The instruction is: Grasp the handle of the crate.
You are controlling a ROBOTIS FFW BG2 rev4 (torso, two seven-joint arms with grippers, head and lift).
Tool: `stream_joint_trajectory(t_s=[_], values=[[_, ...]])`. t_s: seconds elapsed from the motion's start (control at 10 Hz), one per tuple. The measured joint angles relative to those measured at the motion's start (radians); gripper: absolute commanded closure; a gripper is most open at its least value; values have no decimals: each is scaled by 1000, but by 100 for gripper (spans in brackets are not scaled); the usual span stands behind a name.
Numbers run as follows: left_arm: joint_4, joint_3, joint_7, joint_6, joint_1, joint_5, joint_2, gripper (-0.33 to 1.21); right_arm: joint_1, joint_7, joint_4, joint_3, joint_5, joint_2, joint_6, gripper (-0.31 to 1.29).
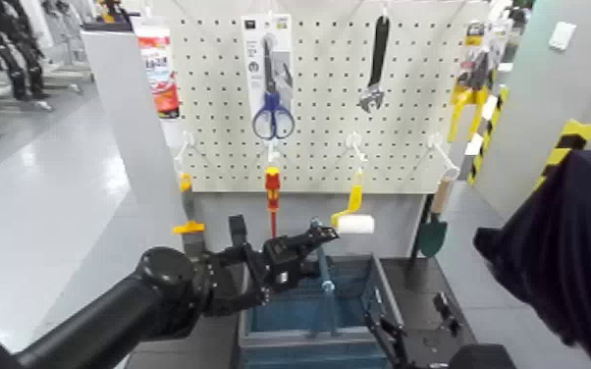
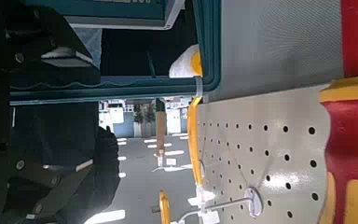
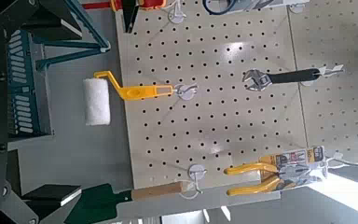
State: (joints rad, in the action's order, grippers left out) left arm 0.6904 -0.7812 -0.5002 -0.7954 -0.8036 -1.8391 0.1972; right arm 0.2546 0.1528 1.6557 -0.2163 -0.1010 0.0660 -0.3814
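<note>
Crate (image 1: 309,337) looks light, stiff; best gripped mid-handle (image 1: 323,263); left gripper (image 1: 325,252) hovers spread there; right gripper (image 1: 415,312) idles spread near crate's right edge.

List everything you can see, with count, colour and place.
Crate: one, blue-grey, low centre
Crate handle: one, teal, above crate
Pegboard: one, cream, behind crate
Tube: one, red-white, board's left
Scissors: one, blue-handled, on board
Wrench: one, black-handled, on board
Pliers pack: one, yellow-handled, board's right
Screwdriver: one, red-yellow, low centre of board
Roller: one, yellow-white, right of screwdriver
Trowel: one, green, board's lower right
Yellow-grey tool: one, board's lower left
Cloth: one, dark, far right
Left gripper: one, black, by handle
Right gripper: one, black, crate's right
</note>
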Motion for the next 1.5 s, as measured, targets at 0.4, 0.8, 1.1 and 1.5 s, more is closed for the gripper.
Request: stream_joint_trajectory(t_s=[0.4,0.8,1.1,1.5], values=[[-3,-21,17,0,0,2,-8,96,4,1,-1,4,-2,-1,-7,14],[43,-11,24,58,18,69,-7,111,15,3,2,15,-1,-4,-11,14],[73,3,40,103,22,125,-3,113,20,6,3,17,0,-5,-11,14],[108,9,45,107,43,130,-2,113,23,7,1,17,0,-5,-10,14]])
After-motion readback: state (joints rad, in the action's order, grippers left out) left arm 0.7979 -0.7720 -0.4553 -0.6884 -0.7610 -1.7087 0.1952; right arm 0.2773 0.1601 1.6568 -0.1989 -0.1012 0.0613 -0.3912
